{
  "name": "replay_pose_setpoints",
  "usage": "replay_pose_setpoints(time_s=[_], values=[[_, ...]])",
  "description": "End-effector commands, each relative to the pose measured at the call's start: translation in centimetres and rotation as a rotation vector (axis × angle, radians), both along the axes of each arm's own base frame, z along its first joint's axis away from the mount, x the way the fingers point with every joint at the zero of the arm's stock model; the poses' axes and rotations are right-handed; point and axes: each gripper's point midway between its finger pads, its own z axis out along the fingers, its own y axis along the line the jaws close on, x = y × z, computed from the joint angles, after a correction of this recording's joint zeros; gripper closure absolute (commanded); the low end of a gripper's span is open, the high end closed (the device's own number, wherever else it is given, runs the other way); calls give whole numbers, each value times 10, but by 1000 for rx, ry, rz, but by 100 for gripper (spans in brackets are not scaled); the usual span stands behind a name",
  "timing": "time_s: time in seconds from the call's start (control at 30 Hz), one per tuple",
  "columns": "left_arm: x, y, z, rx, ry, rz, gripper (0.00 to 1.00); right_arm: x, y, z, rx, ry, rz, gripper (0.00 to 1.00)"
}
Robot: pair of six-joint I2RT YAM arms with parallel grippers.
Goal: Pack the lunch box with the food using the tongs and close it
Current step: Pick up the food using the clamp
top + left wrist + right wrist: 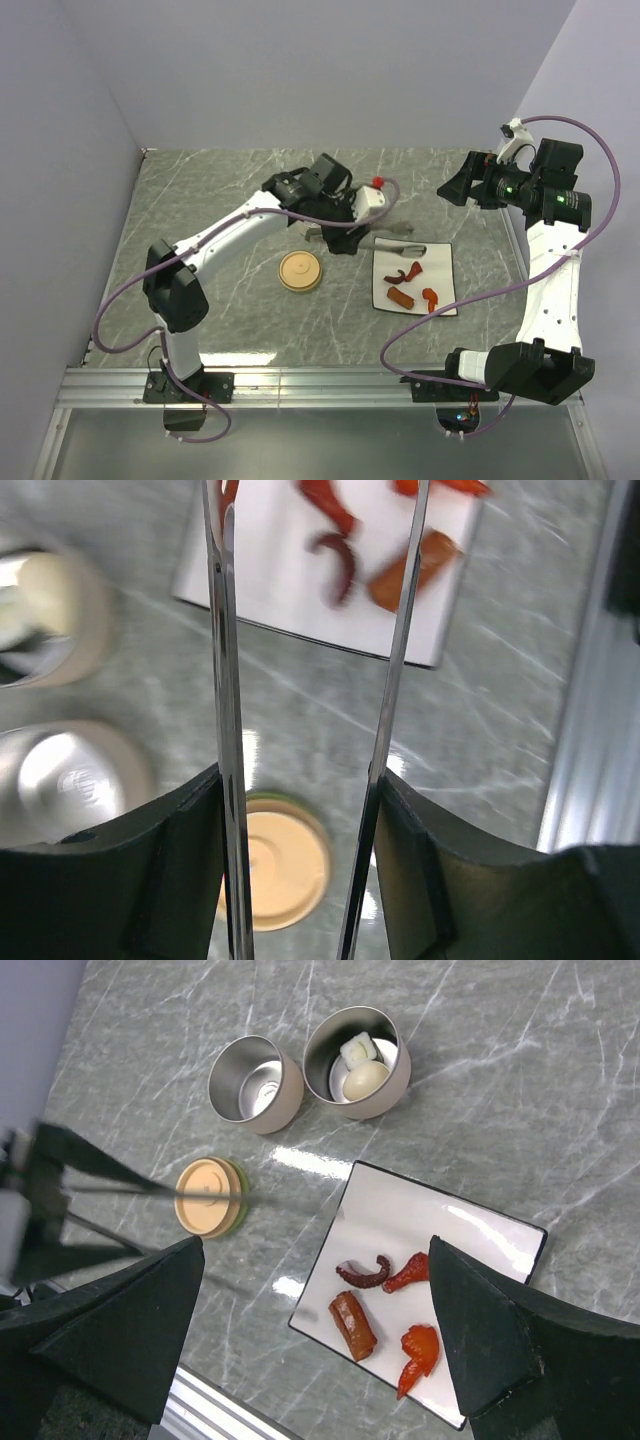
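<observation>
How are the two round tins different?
The empty tin shows only its shiny metal bottom; the other tin holds a white egg-like ball and a small white piece. The empty tin stands nearer the tan lid; the other tin nearer the white plate. Both are round, upright, uncovered, beige outside, silver inside.

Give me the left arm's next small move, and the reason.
Probably lower the left gripper so the tongs straddle the brown sausage on the plate. The tongs are spread and point over the plate, where four pieces lie; one tin already holds the egg.
</observation>
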Motion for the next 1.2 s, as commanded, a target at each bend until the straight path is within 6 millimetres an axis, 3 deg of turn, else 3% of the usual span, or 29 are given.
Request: replay_pose_setpoints(time_s=[0.0,0.13,0.27,0.47,0.8,1.17], values=[[-25,-7,-17,10,68,-112,41,-2,-3,11,-27,-39,-1,0],[-43,-4,-36,88,58,-224,41,-2,-3,9,-27,-34,0,0],[-45,3,-59,173,19,-294,41,-2,-2,8,-24,-34,6,0],[-40,0,-77,253,-29,-349,41,-2,-2,6,-25,-28,5,0],[-27,-21,-91,290,-91,-377,41,-4,-2,3,-28,-26,6,0],[-32,-32,-103,311,-106,-429,45,-1,-3,3,-26,-20,5,0]])
